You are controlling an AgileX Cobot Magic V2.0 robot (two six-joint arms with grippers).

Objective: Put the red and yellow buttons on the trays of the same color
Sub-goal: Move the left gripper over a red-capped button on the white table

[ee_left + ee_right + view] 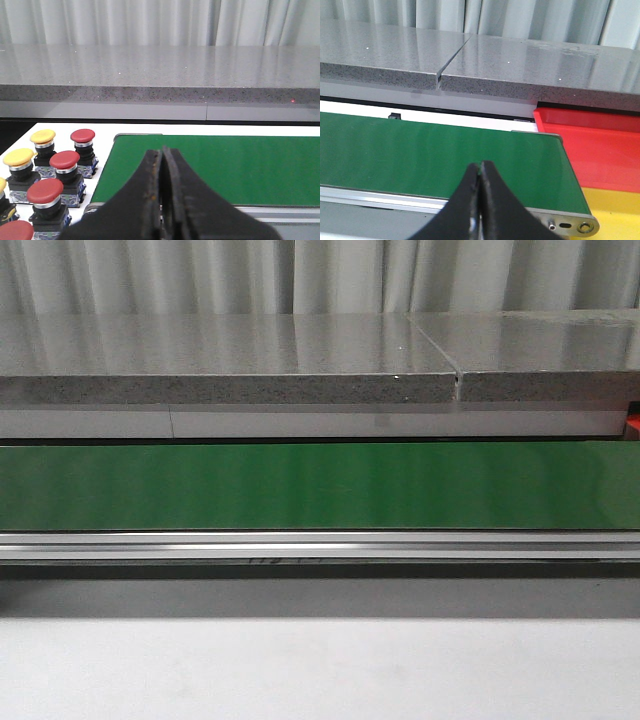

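The left pincer (162, 200) is pressed together and holds nothing, with red buttons (64, 160) and yellow buttons (42, 136) waiting beside it; the right pincer (480, 200) is pressed together too, near the red tray (600, 145) and yellow tray (615, 210), ready for sorting.

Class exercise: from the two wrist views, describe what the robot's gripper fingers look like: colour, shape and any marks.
Both grippers have matte black fingers, broad at the base and tapering to a point. The left gripper looks clean along its inner edges; the right gripper looks clean too. No cables or markings show.
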